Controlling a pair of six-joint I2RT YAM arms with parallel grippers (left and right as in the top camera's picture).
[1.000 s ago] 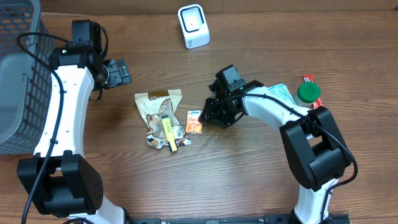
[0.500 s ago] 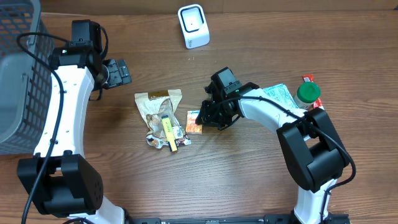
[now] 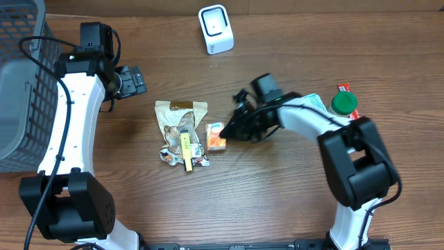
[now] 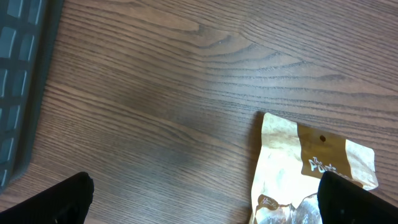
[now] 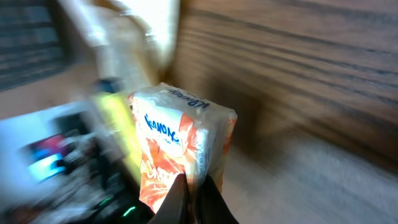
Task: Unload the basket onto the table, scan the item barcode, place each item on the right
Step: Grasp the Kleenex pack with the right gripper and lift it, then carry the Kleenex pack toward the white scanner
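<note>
**Right jaws pinched on the orange packet**

Right gripper point(image 3: 226, 130): fingers together, clamped on one edge of the orange packet point(image 3: 217, 137). On my right wrist feed the two dark fingertips point(image 5: 179, 194) meet at the packet's lower seam. That feed is badly smeared, so I can't read how much film is caught. I also can't tell whether the packet rests on the table point(image 3: 277, 201) or is raised off it.

Packet position, overhead: it is at the gripper's 8 o'clock, right against the tips, near the middle of the table. The white scanner point(image 3: 216, 29) is well apart at the packet's 12 o'clock. A brown pouch point(image 3: 180, 115), with a yellow-wrapped item lying on its lower end, is just beside the packet at 9 o'clock.

Packet look: small, crinkled and glossy. The upper part is white with blue lettering, the lower part orange.

Left gripper point(image 3: 130, 81): fingers spread wide, gripping nothing, over bare wood at the pouch's 10 o'clock. The grey basket point(image 3: 21, 90) is at its 9 o'clock.
</note>
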